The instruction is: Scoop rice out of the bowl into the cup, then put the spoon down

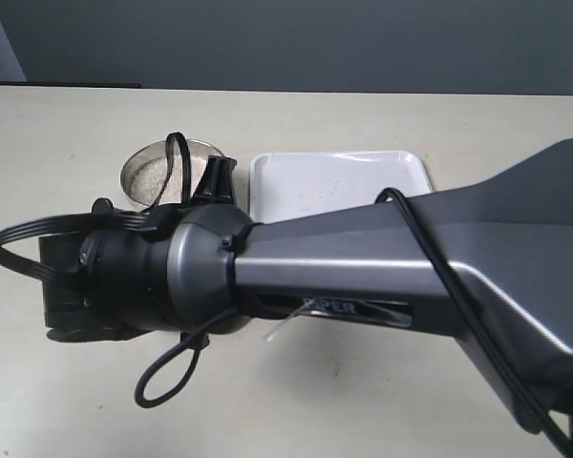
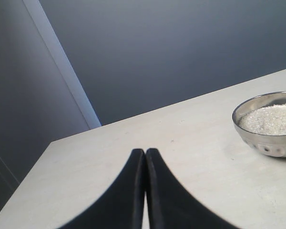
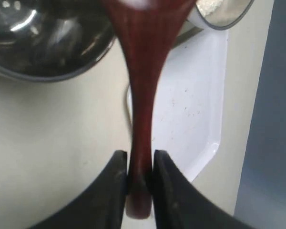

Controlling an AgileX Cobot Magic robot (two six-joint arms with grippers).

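Note:
My right gripper (image 3: 140, 155) is shut on the tail end of the dark red-brown wooden spoon (image 3: 143, 95). The spoon's head runs out of frame between two steel vessels. One is the bowl (image 3: 202, 21) holding rice (image 3: 214, 5). The other is a large blurred polished body (image 3: 43, 43) that looks like the cup. In the exterior view the bowl (image 1: 126, 172) with rice (image 1: 153, 176) sits left of the tray, and the right arm (image 1: 363, 267) hides the cup and spoon. My left gripper (image 2: 145, 151) is shut and empty, well above the table, away from the bowl (image 2: 267, 140).
A white rectangular tray (image 1: 363, 176) with a few stray specks lies right of the bowl, and the spoon handle runs along one edge of the tray (image 3: 195, 105). The table's far edge and a grey-blue wall lie beyond. Black cables loop off the right arm.

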